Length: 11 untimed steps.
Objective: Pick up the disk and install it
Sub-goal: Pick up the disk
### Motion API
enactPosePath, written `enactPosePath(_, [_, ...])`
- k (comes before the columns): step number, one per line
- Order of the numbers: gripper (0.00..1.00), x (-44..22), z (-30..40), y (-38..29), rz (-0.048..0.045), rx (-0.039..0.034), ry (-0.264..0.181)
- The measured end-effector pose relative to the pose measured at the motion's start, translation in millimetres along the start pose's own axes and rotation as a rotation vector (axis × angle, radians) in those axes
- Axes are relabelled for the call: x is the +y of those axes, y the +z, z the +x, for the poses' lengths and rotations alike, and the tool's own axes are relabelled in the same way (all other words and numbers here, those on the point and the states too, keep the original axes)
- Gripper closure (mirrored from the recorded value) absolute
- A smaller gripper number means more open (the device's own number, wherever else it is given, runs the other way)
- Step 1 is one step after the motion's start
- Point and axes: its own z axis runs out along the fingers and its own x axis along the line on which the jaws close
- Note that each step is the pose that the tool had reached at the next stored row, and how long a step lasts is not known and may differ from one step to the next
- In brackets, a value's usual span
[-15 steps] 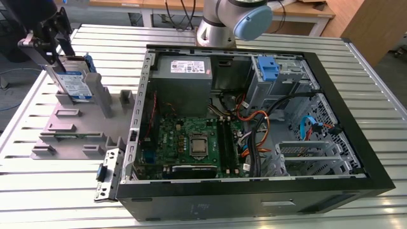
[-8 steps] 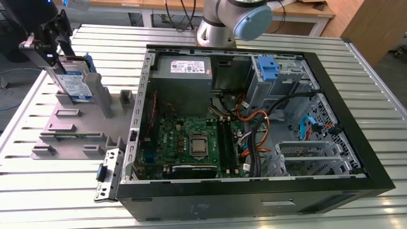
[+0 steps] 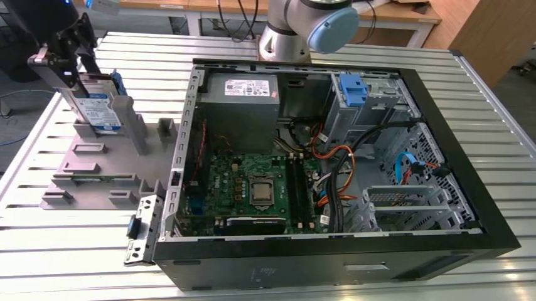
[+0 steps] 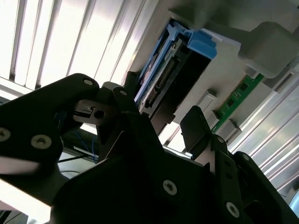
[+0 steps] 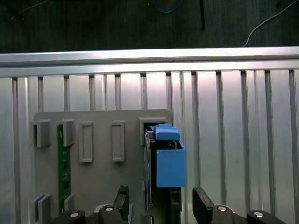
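A slatted metal table carries the open computer case, its motherboard laid bare. The arm rises at the case's far side in the exterior view. Just beside the case, on the exterior view's left, lies a grey holder plate with upright slots. The disk stands on edge in one of those slots, at the far end of the plate in the exterior view — outside the case, not installed. The gripper is at the disk's top edge. In the first wrist view its fingers are spread apart, one on each side of the blue carrier with a gap showing — no grip on it. A green memory stick sits in another slot of the plate.
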Motion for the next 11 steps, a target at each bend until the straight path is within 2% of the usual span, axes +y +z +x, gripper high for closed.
enactPosePath(11, [0.37,-1.3,0.0,0.1,0.0,0.0,0.0])
